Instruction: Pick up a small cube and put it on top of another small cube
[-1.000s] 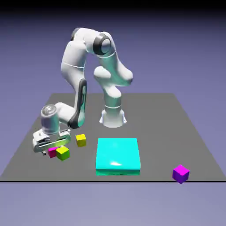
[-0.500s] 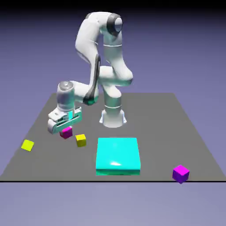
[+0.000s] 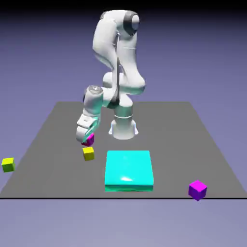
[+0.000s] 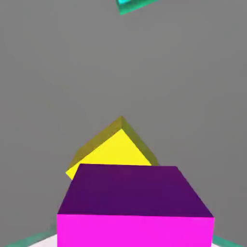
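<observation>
My gripper (image 3: 87, 137) is shut on the tiny pink-magenta small cube (image 3: 88, 140), held just above the table. In the hand view the pink cube (image 4: 135, 205) fills the bottom middle and hides my finger tips. The plain yellow small cube (image 3: 88, 153) rests on the grey table directly below and slightly nearer the camera than the pink one. The hand view shows that yellow cube (image 4: 113, 149) just beyond the pink cube, turned corner-on. The two cubes stand apart.
A large cyan slab (image 3: 129, 170) lies to the exterior view's right of the yellow cube; its corner (image 4: 130, 5) shows at the hand view's top. A lime yellow-green cube (image 3: 7, 164) sits at the table's left edge. A violet-purple cube (image 3: 197, 189) sits near the front right edge.
The gripper closed on the pink cube, lifted it and carried it to the exterior view's right, over the yellow cube. The lime cube was knocked away toward the left edge.
</observation>
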